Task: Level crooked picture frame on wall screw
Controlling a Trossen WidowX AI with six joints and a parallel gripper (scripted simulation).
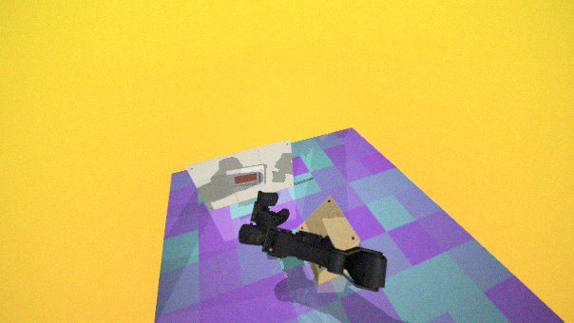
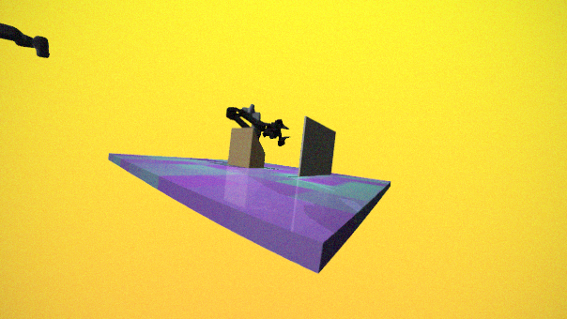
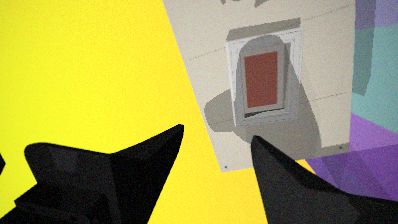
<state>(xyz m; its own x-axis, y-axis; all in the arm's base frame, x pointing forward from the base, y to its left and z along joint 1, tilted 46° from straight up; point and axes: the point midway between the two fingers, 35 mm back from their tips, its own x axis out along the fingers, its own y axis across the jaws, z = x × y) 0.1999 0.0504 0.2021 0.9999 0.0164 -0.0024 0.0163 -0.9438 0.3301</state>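
The picture frame [image 1: 242, 171] [image 3: 296, 57], white-bordered with a red-brown picture [image 1: 245, 178] [image 3: 261, 80], hangs on the pale wall board [image 1: 204, 175] [image 2: 318, 150] [image 3: 330, 65]. It is tilted against the board's edges and seams: its left side in the top view is higher, its right side lower. The frame does not show in the exterior view. The screw and the notched strip are hidden. My gripper [image 1: 282, 204] [image 2: 287, 132] [image 3: 218, 132] is open and empty, in front of the board and apart from it and the frame. Shadows cover part of the frame.
A tan block [image 1: 323, 216] [image 2: 241, 147] stands at the arm's base. The patchwork table [image 1: 423, 237] [image 2: 225, 202] [image 3: 377, 100] carries block and board. A dark arm-like object [image 2: 41, 46] shows at the upper left of the exterior view, away from the table.
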